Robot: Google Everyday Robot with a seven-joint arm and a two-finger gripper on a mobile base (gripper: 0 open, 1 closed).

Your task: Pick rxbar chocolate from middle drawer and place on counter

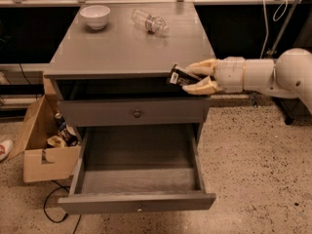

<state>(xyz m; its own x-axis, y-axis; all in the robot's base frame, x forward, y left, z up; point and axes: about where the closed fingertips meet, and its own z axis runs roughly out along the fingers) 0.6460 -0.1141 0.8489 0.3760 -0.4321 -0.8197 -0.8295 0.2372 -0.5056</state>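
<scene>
My gripper (191,77) reaches in from the right and is shut on the rxbar chocolate (178,76), a small black-wrapped bar with white print. It holds the bar at the counter's front right edge, level with the slab. The counter (126,48) is the grey cabinet's flat top. The middle drawer (139,174) is pulled fully open and looks empty. The drawer above it (136,112) is closed.
A white bowl (95,16) and a clear plastic bottle (150,21) lying on its side sit at the back of the counter. An open cardboard box (46,138) with cans stands on the floor left of the cabinet. A black cable (51,206) lies beside it.
</scene>
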